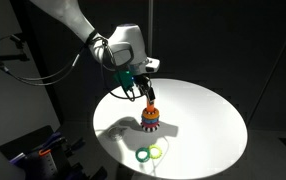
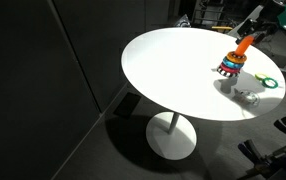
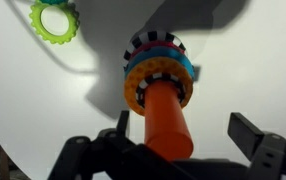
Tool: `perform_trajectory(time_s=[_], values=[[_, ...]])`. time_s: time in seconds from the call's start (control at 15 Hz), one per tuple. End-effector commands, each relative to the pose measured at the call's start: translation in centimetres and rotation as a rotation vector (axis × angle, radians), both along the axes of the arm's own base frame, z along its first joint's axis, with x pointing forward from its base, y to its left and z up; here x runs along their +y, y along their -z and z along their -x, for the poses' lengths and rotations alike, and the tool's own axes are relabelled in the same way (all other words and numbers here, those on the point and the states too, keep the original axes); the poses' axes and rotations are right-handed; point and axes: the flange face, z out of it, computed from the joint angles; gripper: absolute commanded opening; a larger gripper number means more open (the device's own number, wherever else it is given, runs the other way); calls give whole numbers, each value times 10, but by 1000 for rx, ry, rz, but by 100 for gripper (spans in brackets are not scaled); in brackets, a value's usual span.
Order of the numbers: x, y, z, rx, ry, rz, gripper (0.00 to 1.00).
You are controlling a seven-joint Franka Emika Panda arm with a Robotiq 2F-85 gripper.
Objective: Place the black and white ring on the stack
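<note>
Clearly, at the upper left of the wrist view lies a green ring (image 3: 55, 22) on the white table (image 3: 23, 90), touching another, darker green ring. Toward the centre the stack (image 3: 161, 78) rises at the camera, its orange peg (image 3: 169, 120) running down to the frame's lower middle. The black and white ring (image 3: 151, 42) sits around the pile, its segments showing at the far, upper edge. The gripper (image 3: 183, 132) straddles the peg with its jaws spread wide and holds nothing. In an exterior view the gripper (image 1: 143, 90) hangs just above the stack (image 1: 151, 118) at mid-frame, and the ring's segments (image 1: 151, 127) appear low on the pile.
</note>
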Motion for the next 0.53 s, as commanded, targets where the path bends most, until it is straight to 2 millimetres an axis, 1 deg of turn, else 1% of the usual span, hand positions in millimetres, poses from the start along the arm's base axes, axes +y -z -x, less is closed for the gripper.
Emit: perform_trajectory(time_s=[0.0, 0.13, 0.2, 0.47], values=[[5, -14, 4, 42, -49, -28, 100], [8, -18, 7, 61, -68, -27, 100], [9, -6, 3, 48, -43, -15, 100], [10, -11, 5, 56, -55, -17, 100]])
